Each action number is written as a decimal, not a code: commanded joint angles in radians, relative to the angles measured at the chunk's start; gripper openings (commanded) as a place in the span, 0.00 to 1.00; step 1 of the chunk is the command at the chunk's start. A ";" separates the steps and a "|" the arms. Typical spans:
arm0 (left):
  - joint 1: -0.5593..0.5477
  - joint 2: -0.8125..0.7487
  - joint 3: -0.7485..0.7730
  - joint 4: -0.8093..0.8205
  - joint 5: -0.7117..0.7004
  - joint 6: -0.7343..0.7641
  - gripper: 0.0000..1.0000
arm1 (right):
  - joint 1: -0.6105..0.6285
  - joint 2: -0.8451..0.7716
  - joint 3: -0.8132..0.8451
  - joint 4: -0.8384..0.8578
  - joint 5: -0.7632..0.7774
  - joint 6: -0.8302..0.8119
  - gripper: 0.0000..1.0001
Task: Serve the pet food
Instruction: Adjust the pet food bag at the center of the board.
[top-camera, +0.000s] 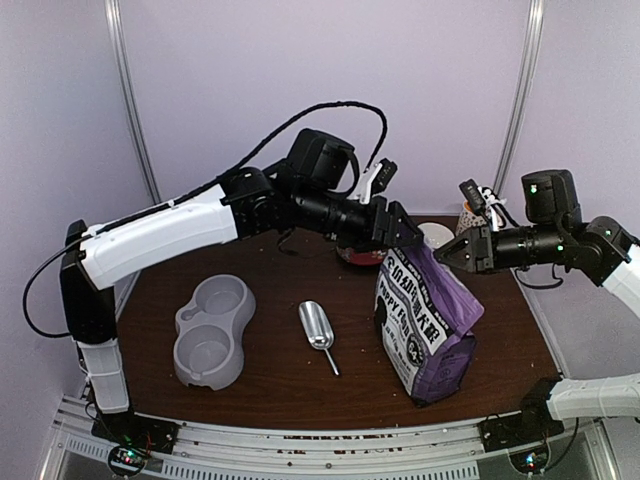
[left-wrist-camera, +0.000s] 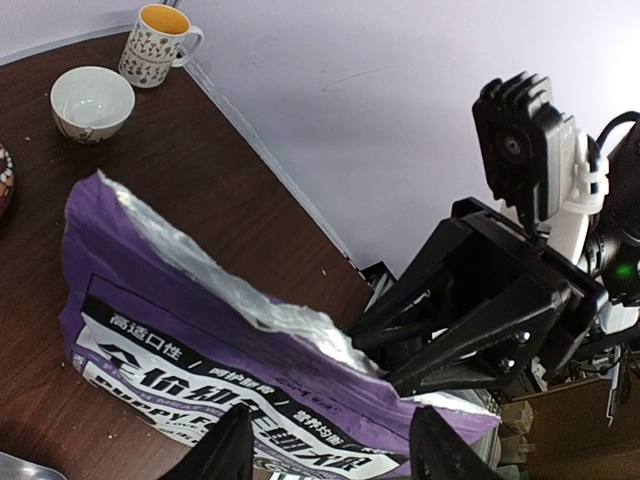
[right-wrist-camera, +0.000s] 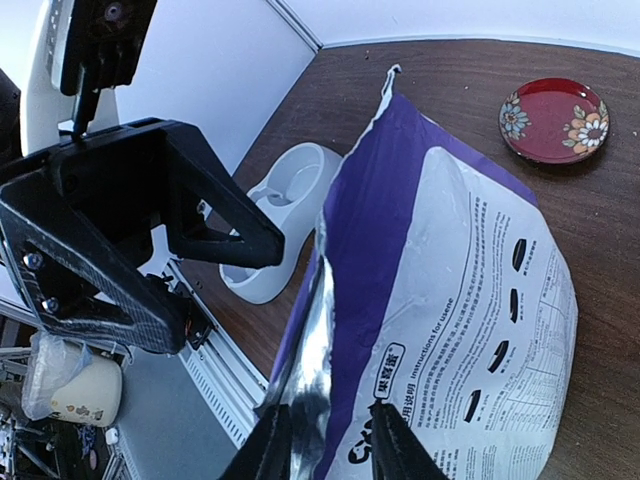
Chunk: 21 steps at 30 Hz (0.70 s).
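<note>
The purple printed bag (top-camera: 425, 325) stands upright right of the table's middle, its torn top showing silver lining (left-wrist-camera: 230, 285). No pet food shows; it is hidden from every view. My left gripper (top-camera: 405, 235) hangs at the bag's top left corner. In the left wrist view that gripper (left-wrist-camera: 330, 440) is open, its fingers wide apart astride the bag's printed front (left-wrist-camera: 200, 340). My right gripper (top-camera: 447, 256) is at the top edge, near the left one. In the right wrist view it (right-wrist-camera: 330, 445) is part open astride the bag's (right-wrist-camera: 470, 280) edge, one finger on the lining, the other on the white back.
A grey double pet bowl (top-camera: 212, 330) sits left of centre, with a metal scoop (top-camera: 316, 325) lying between it and the bag. A red flowered plate (right-wrist-camera: 555, 120) lies behind the bag. A white bowl (left-wrist-camera: 92, 100) and a patterned cup (left-wrist-camera: 160, 40) stand at the back right.
</note>
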 joint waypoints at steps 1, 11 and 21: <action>-0.010 0.023 0.051 0.041 0.027 -0.020 0.56 | 0.031 0.009 0.010 0.025 0.013 0.020 0.30; -0.014 0.053 0.066 0.034 0.039 -0.033 0.55 | 0.067 0.038 0.017 0.026 0.034 0.022 0.30; -0.014 0.074 0.063 0.031 0.050 -0.048 0.47 | 0.085 0.045 0.022 0.029 0.041 0.020 0.24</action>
